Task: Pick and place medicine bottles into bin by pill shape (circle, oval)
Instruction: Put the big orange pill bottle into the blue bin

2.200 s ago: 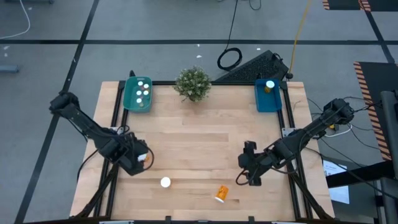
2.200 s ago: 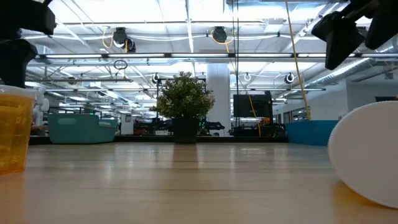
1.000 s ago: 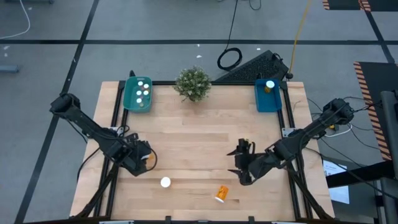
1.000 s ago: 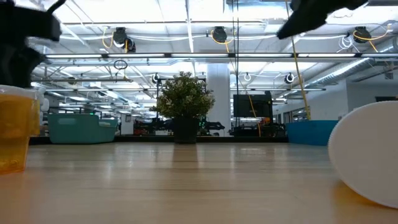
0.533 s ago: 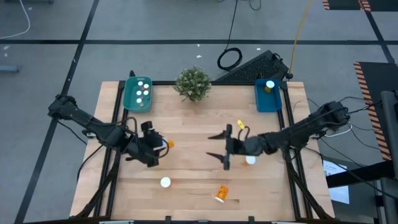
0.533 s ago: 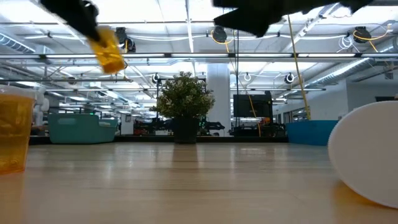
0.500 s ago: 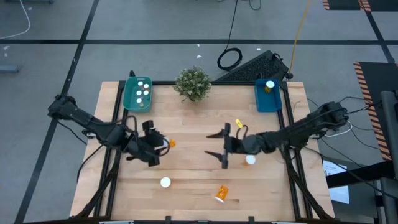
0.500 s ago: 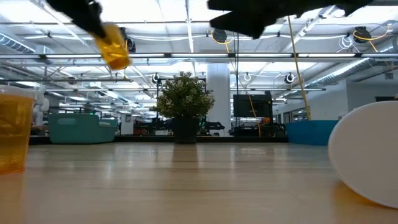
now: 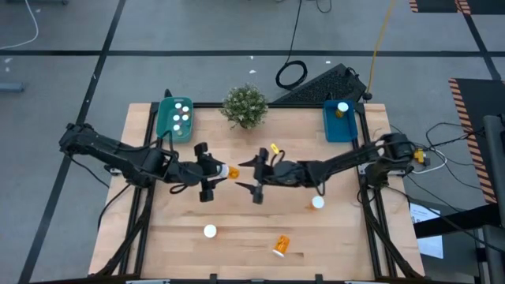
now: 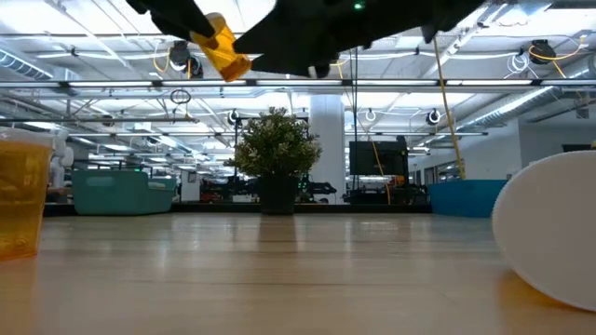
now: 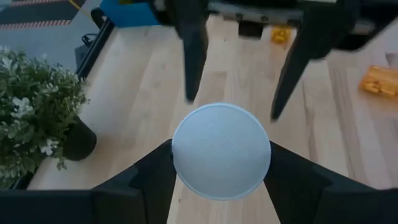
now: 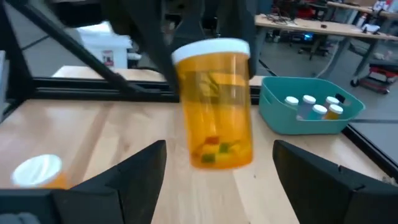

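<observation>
Two trays [image 9: 175, 132] [image 9: 341, 130], one plant [image 9: 244, 106].

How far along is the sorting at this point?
Done: five bottles lie in the teal bin, one in the blue bin. In hand: the left gripper holds an orange bottle mid-table, facing the open right gripper. Left: three bottles on the table.

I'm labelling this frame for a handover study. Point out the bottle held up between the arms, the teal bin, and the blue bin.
held bottle [image 12: 216, 106]: right wrist view, on its orange body.
teal bin [image 9: 165, 126]: high view, on its left rim.
blue bin [image 9: 340, 129]: high view, on its bare floor.
</observation>
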You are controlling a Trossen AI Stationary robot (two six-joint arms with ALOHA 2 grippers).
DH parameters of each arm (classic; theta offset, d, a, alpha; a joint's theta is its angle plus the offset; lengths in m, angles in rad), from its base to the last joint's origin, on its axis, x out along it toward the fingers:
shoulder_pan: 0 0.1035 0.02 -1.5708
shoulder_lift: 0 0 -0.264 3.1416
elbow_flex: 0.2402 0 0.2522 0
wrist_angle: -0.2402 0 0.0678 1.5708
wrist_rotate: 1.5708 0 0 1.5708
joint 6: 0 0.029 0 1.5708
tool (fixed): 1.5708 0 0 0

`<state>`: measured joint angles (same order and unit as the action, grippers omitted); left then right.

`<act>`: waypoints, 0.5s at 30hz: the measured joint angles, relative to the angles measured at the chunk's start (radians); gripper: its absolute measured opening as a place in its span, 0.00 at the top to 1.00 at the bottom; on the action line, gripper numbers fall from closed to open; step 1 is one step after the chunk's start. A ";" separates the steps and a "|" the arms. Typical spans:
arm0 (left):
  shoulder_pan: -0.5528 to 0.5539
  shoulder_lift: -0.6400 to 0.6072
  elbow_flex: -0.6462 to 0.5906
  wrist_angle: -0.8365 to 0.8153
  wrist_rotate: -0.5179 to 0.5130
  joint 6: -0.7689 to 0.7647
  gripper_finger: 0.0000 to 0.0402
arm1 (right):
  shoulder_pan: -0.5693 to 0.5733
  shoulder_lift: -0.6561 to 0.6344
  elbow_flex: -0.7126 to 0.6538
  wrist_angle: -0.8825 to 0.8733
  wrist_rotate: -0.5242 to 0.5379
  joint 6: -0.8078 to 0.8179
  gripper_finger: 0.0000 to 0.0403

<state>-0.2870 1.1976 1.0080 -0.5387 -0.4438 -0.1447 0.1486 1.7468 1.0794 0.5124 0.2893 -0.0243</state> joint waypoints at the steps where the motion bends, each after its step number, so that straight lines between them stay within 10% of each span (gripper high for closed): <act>1: 0.003 0.000 0.000 -0.001 0.001 0.004 0.46 | -0.004 0.010 0.017 -0.013 0.013 0.002 0.28; 15: 0.007 0.000 0.000 0.026 0.002 0.020 0.46 | -0.038 0.043 0.069 -0.022 -0.023 -0.044 0.32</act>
<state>-0.2802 1.1976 1.0080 -0.5129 -0.4419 -0.1249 0.1106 1.7893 1.1484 0.4900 0.2668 -0.0683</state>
